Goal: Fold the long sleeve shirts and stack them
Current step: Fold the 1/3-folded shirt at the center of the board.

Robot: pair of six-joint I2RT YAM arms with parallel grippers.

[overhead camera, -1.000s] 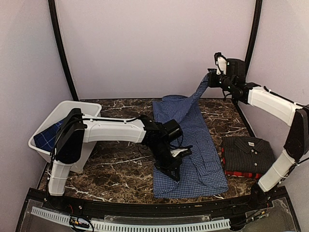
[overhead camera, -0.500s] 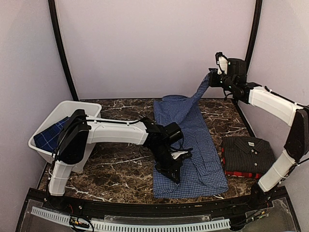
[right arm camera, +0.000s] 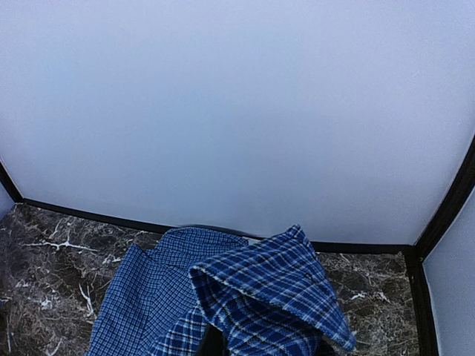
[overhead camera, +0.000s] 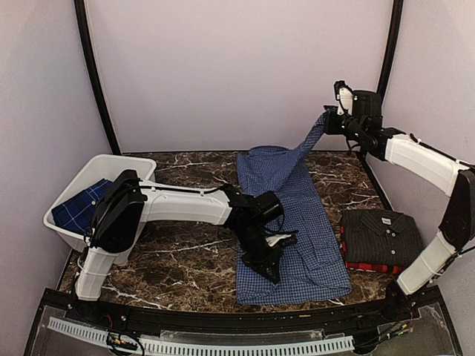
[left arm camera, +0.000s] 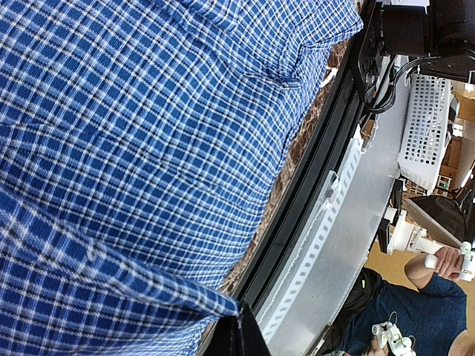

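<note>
The left hand (overhead camera: 269,268) is pressed together, pointing down at the near left part of the blue shirt (overhead camera: 312,245). In the left wrist view a raised fold of the check cloth runs into its fingertips (left arm camera: 241,334), so it is pinching the shirt. The right hand (overhead camera: 332,122) is high at the far right corner, closed on the sleeve (overhead camera: 306,144). The cloth hides its fingers in the right wrist view, where the cuff hangs folded over. From there the sleeve slants down to the shirt body, which lies lengthwise down the middle of the bench (overhead camera: 185,252), collar end toward the back wall. At the right, close beside it, the folded black shirt (overhead camera: 382,236) lies on the red shirt (overhead camera: 371,268), a stack of 2. At the far left stands the bin (overhead camera: 111,165), with a navy cloth (overhead camera: 78,208) inside.
</note>
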